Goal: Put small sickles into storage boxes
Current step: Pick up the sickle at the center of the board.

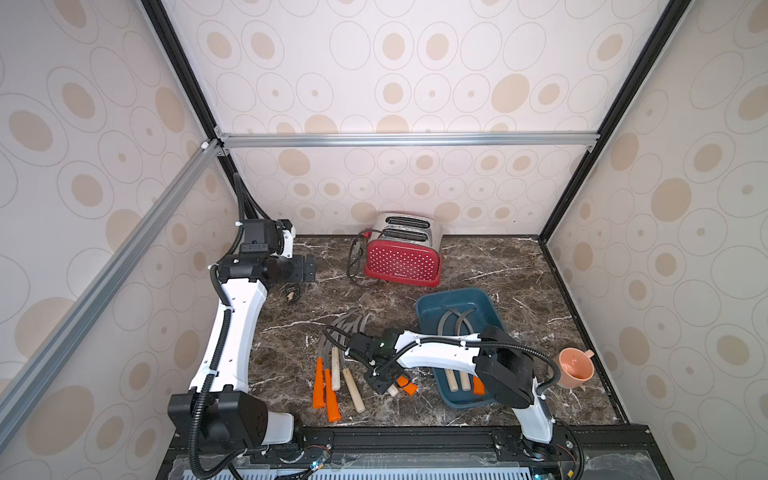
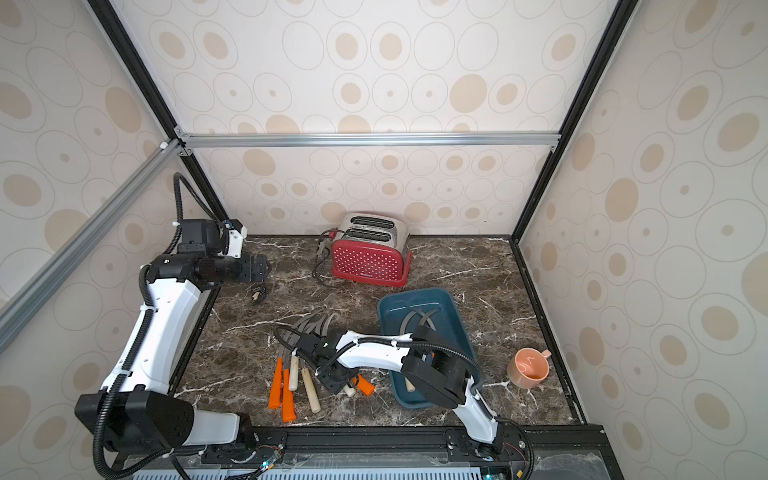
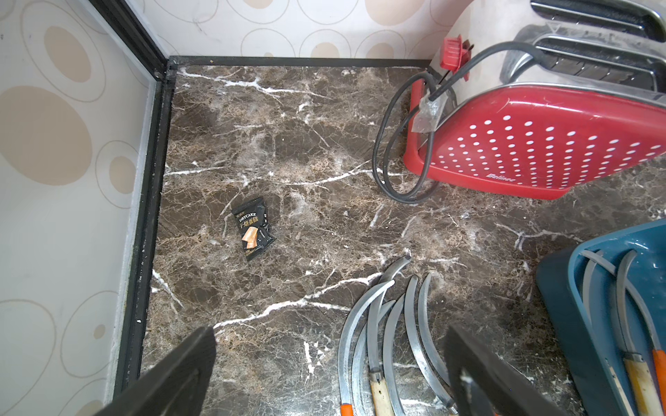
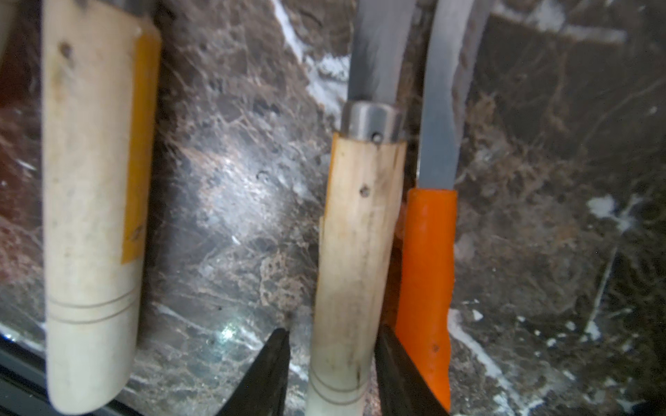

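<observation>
Black fingers of the right hand straddle the butt of a wooden-handled sickle lying on the counter. They are narrowed about it, one finger touching the wood and the other just short of it. An orange-handled sickle lies right against that one. Four more sickles lie side by side just to the left, blades fanned toward the toaster. Three sickles rest in the tray to the right, with a cup beyond it. Over the far-left corner the left hand hangs wide and empty, near a snack packet.
</observation>
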Available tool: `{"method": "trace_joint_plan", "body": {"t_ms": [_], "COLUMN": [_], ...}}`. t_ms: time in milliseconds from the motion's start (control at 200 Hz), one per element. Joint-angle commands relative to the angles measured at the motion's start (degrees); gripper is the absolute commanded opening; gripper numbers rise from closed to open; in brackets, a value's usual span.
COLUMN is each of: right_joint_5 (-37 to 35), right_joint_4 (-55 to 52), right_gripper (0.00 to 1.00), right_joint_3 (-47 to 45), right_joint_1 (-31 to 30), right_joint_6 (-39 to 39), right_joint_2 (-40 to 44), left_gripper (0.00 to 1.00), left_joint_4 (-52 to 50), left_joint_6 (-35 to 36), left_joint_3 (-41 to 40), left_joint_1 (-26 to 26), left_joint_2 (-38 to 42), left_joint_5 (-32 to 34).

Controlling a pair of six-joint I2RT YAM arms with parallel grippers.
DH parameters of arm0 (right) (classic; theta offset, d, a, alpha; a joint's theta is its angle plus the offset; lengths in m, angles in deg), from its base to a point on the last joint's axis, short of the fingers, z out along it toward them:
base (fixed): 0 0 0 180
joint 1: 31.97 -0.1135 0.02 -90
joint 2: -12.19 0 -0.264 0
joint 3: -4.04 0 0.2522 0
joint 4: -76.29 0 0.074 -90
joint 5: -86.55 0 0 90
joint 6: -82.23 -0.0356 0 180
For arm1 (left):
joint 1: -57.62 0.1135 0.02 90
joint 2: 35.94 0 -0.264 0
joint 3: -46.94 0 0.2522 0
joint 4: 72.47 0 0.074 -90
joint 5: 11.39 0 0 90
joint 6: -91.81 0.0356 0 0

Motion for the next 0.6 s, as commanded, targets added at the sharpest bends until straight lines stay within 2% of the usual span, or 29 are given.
{"method": "trace_joint_plan", "body": {"t_ms": [0, 391, 596], "right_joint_5": [-1.44, -2.96, -2.74], "right_joint_4": [-2.19, -3.27, -3.15], "right_gripper": [0.41, 0.38, 0.31], "right_joint_3": [1.47, 2.7, 2.44], "right_joint_1": [-0.53, -1.64, -1.76], "right_joint_6": [-0.36, -0.27, -0.4], "right_joint_2": [-1.1, -2.83, -3.17], "left_gripper": [0.99, 0.99, 0.99], "left_joint_4": [-0.85, -1.07, -1.22], "left_joint_6": [0.73, 0.68, 0.97], "left_joint_3": [0.03, 0.29, 0.34], "left_joint_1": [0.44, 0.44, 0.45], "left_joint_2": [1.55, 1.28, 1.5], "left_joint_5": [-0.22, -0.97, -0.99]}}
